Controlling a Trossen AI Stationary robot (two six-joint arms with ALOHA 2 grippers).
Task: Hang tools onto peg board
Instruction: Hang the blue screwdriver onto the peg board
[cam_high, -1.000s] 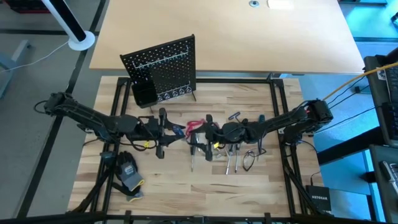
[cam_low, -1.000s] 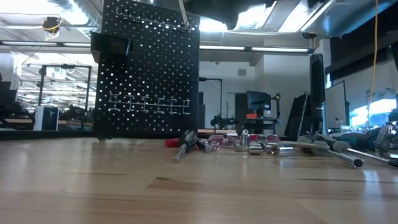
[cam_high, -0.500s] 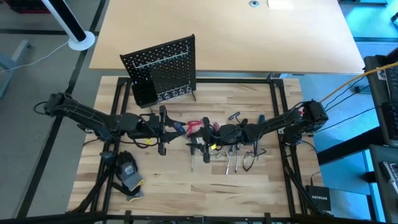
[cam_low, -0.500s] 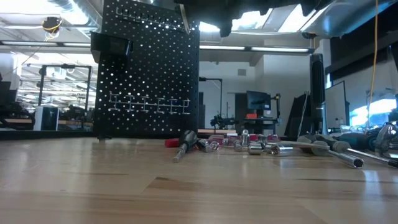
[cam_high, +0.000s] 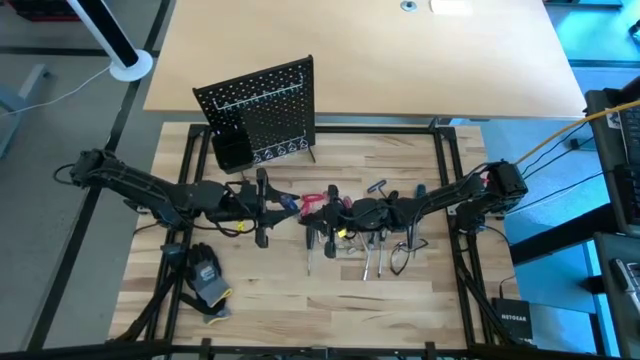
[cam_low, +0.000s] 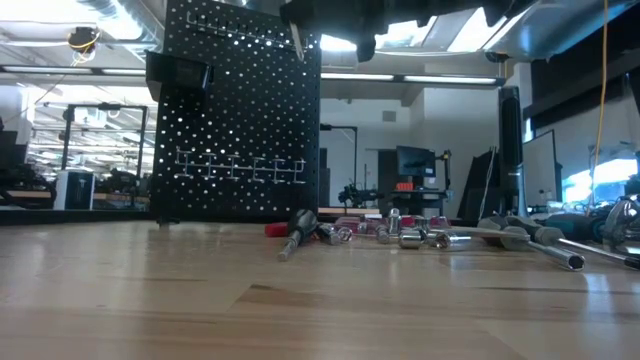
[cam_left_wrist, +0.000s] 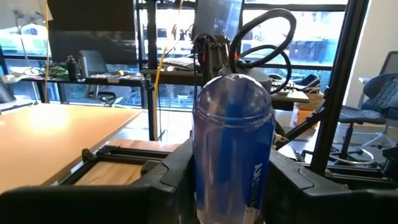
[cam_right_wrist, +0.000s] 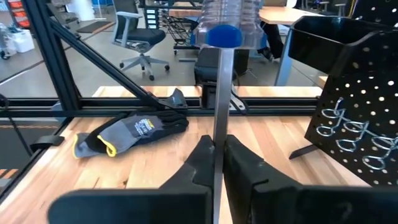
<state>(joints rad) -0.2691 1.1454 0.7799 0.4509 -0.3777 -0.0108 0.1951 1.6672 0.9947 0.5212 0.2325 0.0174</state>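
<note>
My left gripper (cam_high: 272, 205) is shut on the handle of a blue-handled screwdriver (cam_left_wrist: 235, 137) above the middle of the table. My right gripper (cam_high: 312, 213) faces it from the right and is shut on the same screwdriver's metal shaft (cam_right_wrist: 219, 93). The black peg board (cam_high: 262, 110) stands on thin legs at the far side, with its black bin (cam_high: 232, 150) at the left edge and wire hooks (cam_right_wrist: 348, 134) along its lower rows. The other tools (cam_high: 370, 245) lie in a loose pile on the tabletop under my right arm. My left gripper pinches the blue handle's sides (cam_left_wrist: 205, 177) between its two fingers, which come level from the table's left and lie across it. The handle stands roughly upright with its rounded end (cam_left_wrist: 233, 84) up, clear of the table. My right gripper pinches the bare shaft (cam_right_wrist: 219, 134) between its two fingertips, below the handle (cam_right_wrist: 224, 25). The fingers come level from the table's right and lie across the shaft. The shaft runs on below the fingers, and its tip (cam_low: 298, 45) hangs clear of the table.
A grey-black glove with yellow trim (cam_high: 207, 278) lies near the table's near left corner. Loose screwdrivers, sockets and bits (cam_low: 400, 235) lie spread over the table's middle and right. A dark metal frame (cam_high: 440, 180) runs along the table's edges.
My right gripper has gone a little toward the table's left, up to the screwdriver held in my left gripper. My left gripper has edged slightly toward the right. In the low view my right gripper now shows lower at the picture's top.
</note>
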